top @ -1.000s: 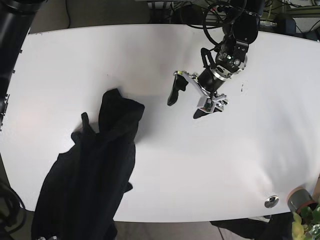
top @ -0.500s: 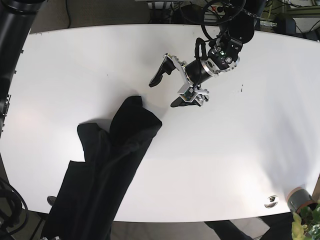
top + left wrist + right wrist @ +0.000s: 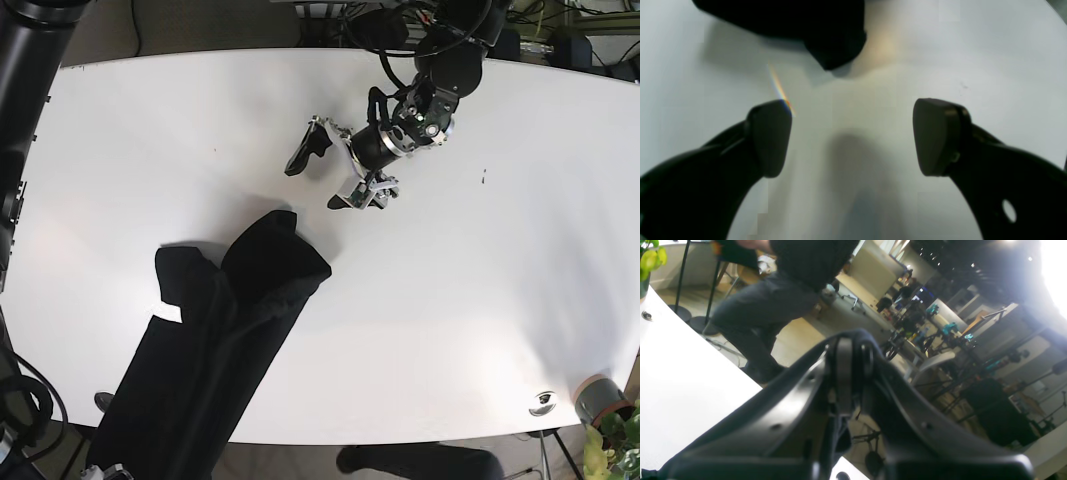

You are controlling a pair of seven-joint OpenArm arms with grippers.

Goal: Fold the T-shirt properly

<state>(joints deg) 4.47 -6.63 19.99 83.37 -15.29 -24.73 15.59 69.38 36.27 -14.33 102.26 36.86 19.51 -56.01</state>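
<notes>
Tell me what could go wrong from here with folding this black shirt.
The T-shirt is bunched and hangs from the raised right end effector; it might slide off. The left end effector is open above bare table, short of the cloth, so closing now would likely catch nothing. A person stands close by the table and could get in the way.

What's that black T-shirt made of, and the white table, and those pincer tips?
The T-shirt looks like soft matte knit cloth: it bunches and hangs from the right pincer. The table seems a smooth, slightly glossy laminate, showing soft reflections. The left pincer fingertips look like dull black rubber or plastic.
</notes>
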